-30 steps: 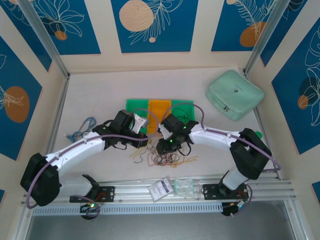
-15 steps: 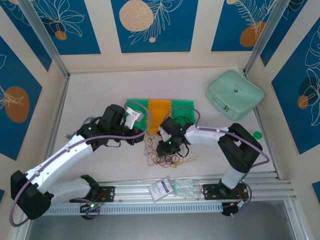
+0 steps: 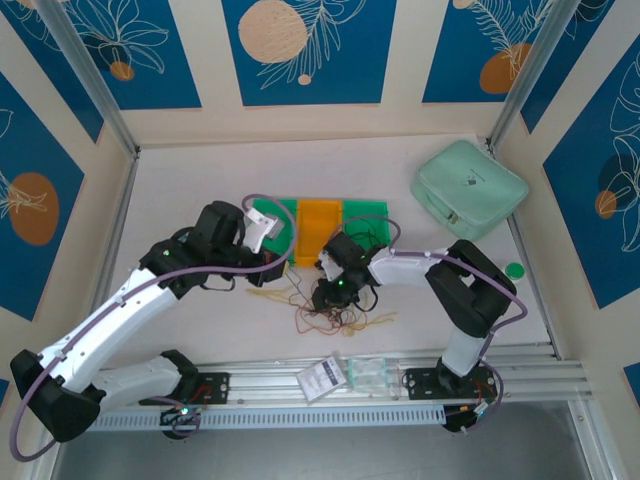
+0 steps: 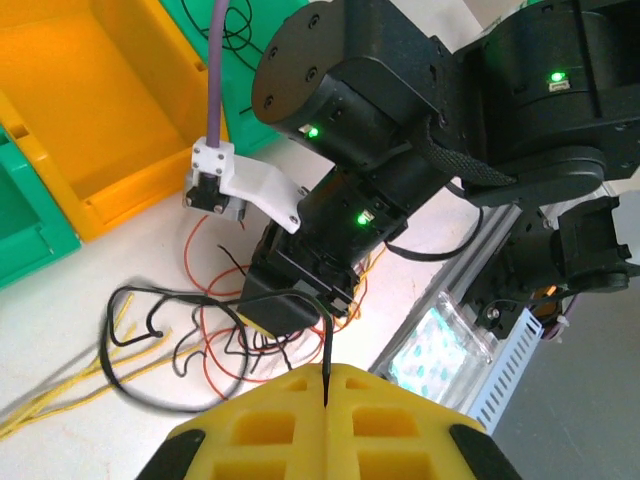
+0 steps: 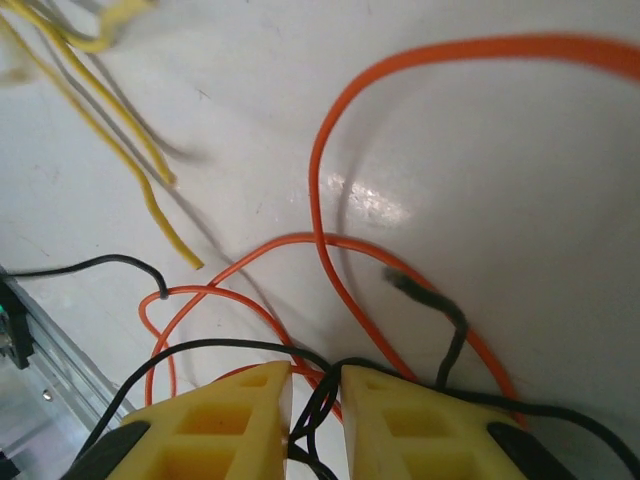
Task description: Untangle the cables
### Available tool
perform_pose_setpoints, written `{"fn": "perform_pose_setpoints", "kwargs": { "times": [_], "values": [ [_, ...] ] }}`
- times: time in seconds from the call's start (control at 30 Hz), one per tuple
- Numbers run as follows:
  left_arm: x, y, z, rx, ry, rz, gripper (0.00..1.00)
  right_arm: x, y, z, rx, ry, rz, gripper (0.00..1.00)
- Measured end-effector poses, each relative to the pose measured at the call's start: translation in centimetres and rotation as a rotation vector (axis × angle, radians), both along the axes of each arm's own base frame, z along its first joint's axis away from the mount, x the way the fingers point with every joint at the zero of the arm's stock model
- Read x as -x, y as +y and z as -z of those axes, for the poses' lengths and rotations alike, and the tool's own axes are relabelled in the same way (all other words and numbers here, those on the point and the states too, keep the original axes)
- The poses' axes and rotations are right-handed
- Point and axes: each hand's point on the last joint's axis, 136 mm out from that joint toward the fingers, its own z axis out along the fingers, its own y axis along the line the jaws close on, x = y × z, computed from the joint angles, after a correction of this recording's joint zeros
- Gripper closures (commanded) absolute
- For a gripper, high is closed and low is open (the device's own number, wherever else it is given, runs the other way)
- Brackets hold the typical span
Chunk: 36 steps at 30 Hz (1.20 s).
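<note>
- Left fingers (image 4: 270, 430) are clenched tight, nipping one black cable (image 4: 326, 350) right at the tips. They're held up off the counter (image 3: 200, 170), and the strand hangs slack from them in a wide loop.
- Right fingers (image 5: 235, 415) are down low on the heap, closed to a narrow slot with dark strands caught in it. I read that as a pinch, pinning the pile so the left can draw its strand clear.
- Whether both arms have the same wire, I can't tell from here.
- The cables (image 3: 325, 315) sit in a loose knot on the counter, just in front of the sorting trays (image 3: 318, 225) and between the two wrists.
- Orange-red loops (image 5: 320, 180) cross the black ones close to the right fingertips. The yellow strands (image 5: 150, 190) trail off to one side and look mostly free.
- The trays run green, orange, green. The orange one is bare, and a dark wire lies in the right-hand green one, so that's likely where the sorted colours go.
- There's room to move: open counter stretches away to the left and behind the left arm, the natural way to pull.
- The near side is tighter. The metal rail (image 3: 260, 378) runs along the edge with a packet (image 3: 322, 378) lying on it, and the yellow ends reach near it.
- The mint case (image 3: 470, 188) sits well apart at the back right and is no bother.
- Watch the wrists, which are close together. Those orange loops could drag along with the black.
</note>
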Motion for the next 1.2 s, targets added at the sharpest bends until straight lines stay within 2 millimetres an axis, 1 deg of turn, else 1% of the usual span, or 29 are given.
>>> {"fn": "perform_pose_setpoints", "kwargs": {
  "times": [0.2,0.27,0.37,0.47,0.6,0.73,0.97,1.2],
  "values": [
    [0.2,0.9,-0.7,-0.041,-0.004,-0.014,1.00,-0.5,0.8,-0.1,-0.042,-0.011,-0.005,0.77],
    [0.1,1.2,-1.3,-0.051,-0.015,-0.024,1.00,-0.7,0.9,-0.2,-0.050,-0.015,-0.003,0.77],
    [-0.2,1.6,-2.6,-0.056,-0.042,-0.043,1.00,-1.0,1.0,-0.2,-0.059,-0.024,0.001,0.77],
    [-0.7,1.9,-4.5,-0.044,-0.082,-0.065,1.00,-1.2,0.8,-0.2,-0.058,-0.024,0.009,0.76],
    [-1.5,2.4,-8.2,-0.001,-0.174,-0.103,1.00,-1.4,0.6,-0.1,-0.055,-0.025,0.010,0.76],
    [-1.7,3.1,-11.2,0.026,-0.257,-0.126,1.00,-1.4,0.5,-0.1,-0.054,-0.024,0.011,0.76],
    [-1.8,3.7,-14.4,0.038,-0.334,-0.144,1.00,-1.4,0.3,-0.1,-0.056,-0.025,0.008,0.76],
    [-1.8,4.9,-18.7,0.056,-0.444,-0.177,1.00,-1.5,0.3,-0.1,-0.057,-0.025,0.009,0.76]
  ]
}}
